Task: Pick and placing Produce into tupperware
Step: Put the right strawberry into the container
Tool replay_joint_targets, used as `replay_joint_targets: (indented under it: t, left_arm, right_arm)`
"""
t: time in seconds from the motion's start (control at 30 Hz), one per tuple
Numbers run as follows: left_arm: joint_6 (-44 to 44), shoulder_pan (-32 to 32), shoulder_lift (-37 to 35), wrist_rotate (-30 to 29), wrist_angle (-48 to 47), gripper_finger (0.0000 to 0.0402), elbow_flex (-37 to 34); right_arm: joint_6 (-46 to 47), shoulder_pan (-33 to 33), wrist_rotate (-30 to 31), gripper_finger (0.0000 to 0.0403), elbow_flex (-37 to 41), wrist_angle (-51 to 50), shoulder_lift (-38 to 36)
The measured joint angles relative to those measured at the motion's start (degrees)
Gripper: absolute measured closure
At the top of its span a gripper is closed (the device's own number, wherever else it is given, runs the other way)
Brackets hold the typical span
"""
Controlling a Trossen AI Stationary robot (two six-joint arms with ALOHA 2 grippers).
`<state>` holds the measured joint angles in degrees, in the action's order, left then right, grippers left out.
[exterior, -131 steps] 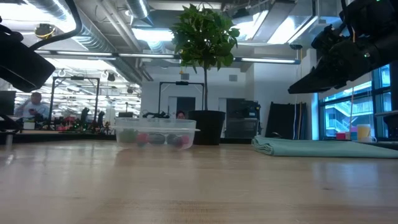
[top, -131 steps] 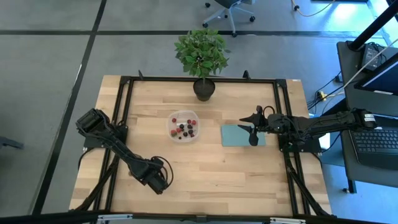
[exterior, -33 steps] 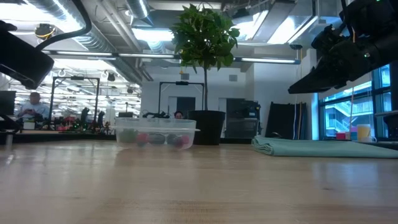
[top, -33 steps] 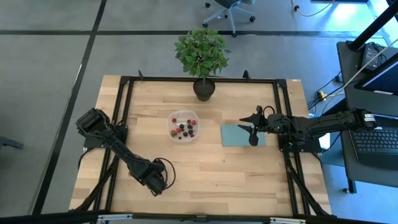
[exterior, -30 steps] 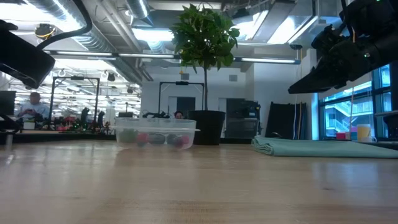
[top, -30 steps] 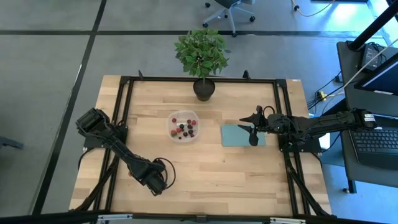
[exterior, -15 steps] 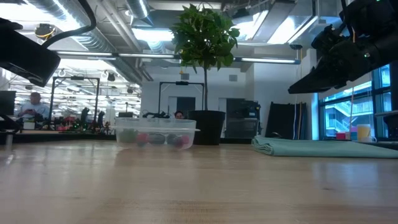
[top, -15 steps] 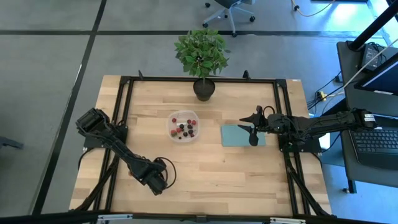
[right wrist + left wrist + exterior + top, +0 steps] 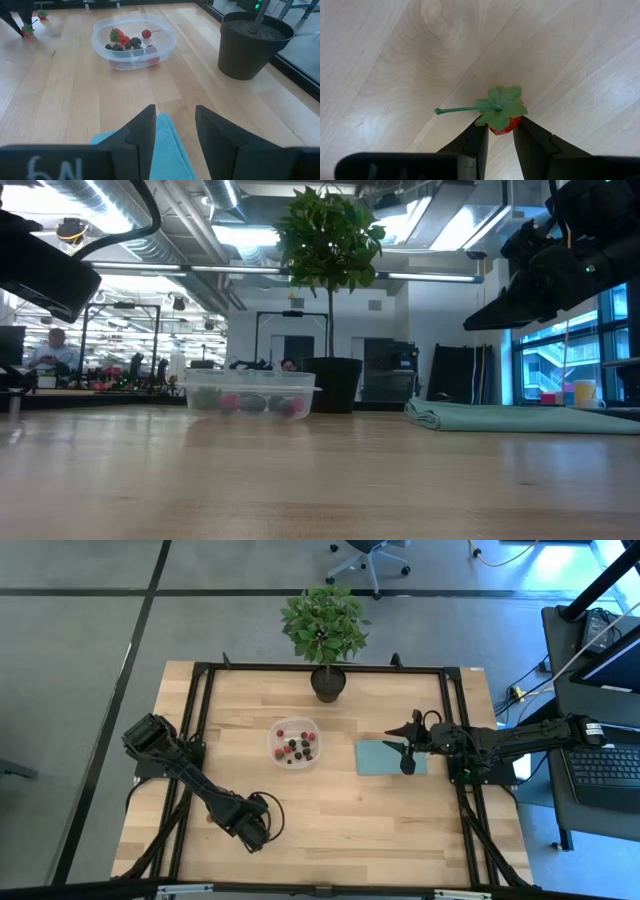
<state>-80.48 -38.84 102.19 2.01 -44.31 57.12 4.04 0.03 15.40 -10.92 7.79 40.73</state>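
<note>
Red and green sit between the fingers of the left end effector (image 9: 500, 137): it is closed on a strawberry (image 9: 505, 121), whose leafy cap and long green stem stick out above the fingertips. In the left wrist view the berry is seen against bare pale wood. In the high view the left end effector (image 9: 252, 831) is low over the counter (image 9: 330, 830) at about 7 o'clock from the tub (image 9: 295, 743), well apart from it.

The tub is a clear, shallow container standing near the middle of the counter, a little toward its far edge. Inside it lie several berries (image 9: 296, 745), some red and some dark purple-black. The right wrist view shows the same tub (image 9: 133, 40) with its berries (image 9: 127, 42) gathered in one cluster, a red one with a thin stem among them. In the low view the tub (image 9: 250, 393) stands flat on the wood with coloured berries showing through its wall.

The right end effector (image 9: 405, 752) hangs over a teal cloth (image 9: 388, 758) at 3 o'clock from the tub, its fingers parted with nothing between them; in its own wrist view the cloth (image 9: 167, 145) shows through the gap. A potted plant (image 9: 325, 640) stands at the far edge, at roughly 1 o'clock from the tub. A second strawberry (image 9: 42, 14) lies on the wood beyond the tub in the right wrist view.
</note>
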Motion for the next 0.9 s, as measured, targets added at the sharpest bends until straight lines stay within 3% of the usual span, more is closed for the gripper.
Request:
replay_joint_targets:
  t: [0.27, 0.63, 0.9]
  left_arm:
    - [-0.3, 0.5, 0.0, 1.1, 0.0, 0.0317, 0.0]
    - [-0.1, 2.9, 0.0, 3.0, 0.1, 0.0260, 0.0]
    - [-3.2, 3.9, 0.0, 3.1, 0.1, 0.0254, 0.0]
  right_arm:
    - [0.0, 0.0, 0.0, 0.0262, 0.0, 0.0, 0.0]
    - [0.0, 0.0, 0.0, 0.0262, 0.0, 0.0, 0.0]
    - [0.0, 0.0, 0.0, 0.0262, 0.0, 0.0, 0.0]
